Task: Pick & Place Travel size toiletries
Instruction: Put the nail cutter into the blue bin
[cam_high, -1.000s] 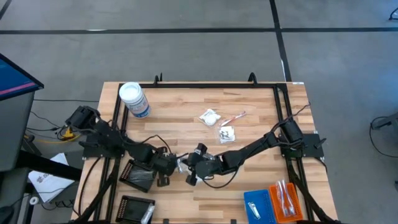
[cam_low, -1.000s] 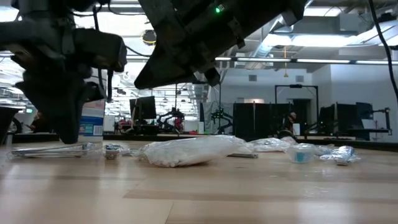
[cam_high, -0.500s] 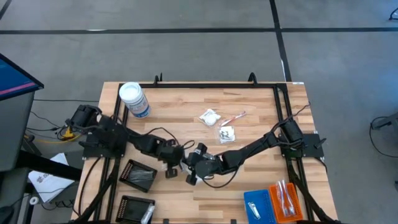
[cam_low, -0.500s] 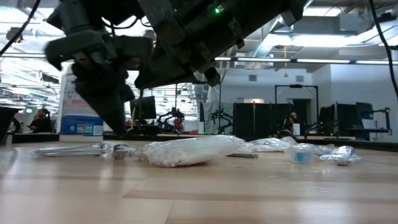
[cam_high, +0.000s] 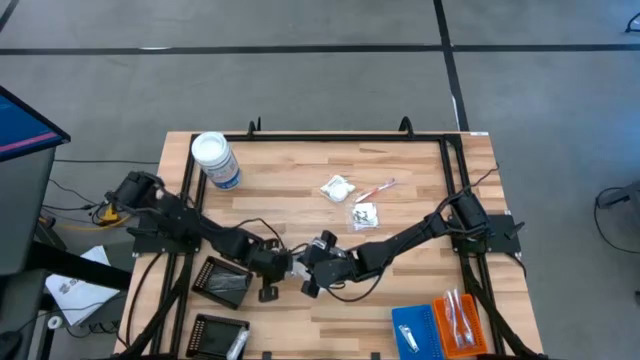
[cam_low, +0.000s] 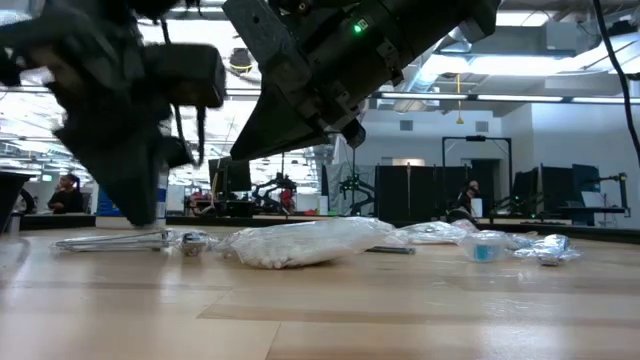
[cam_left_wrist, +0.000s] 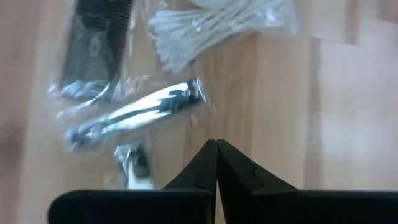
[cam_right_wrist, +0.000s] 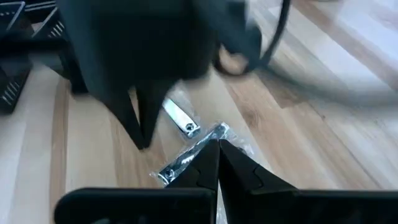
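Hovering tip to tip near the table's middle front, the left gripper (cam_high: 278, 268) and right gripper (cam_high: 303, 262) both have fingers pressed together, holding nothing. Wrapped silvery nail clippers (cam_left_wrist: 134, 114) lie on the wood between them. Further sachets (cam_high: 337, 188) rest farther back, close together.

Quick count from overhead: one white-lidded jar (cam_high: 215, 160), two black trays (cam_high: 222, 281), one blue tray (cam_high: 411, 331), one orange tray (cam_high: 459, 322). Three small wrapped toiletries (cam_high: 337, 187) sit mid-surface; can't count the ones between the two arms.
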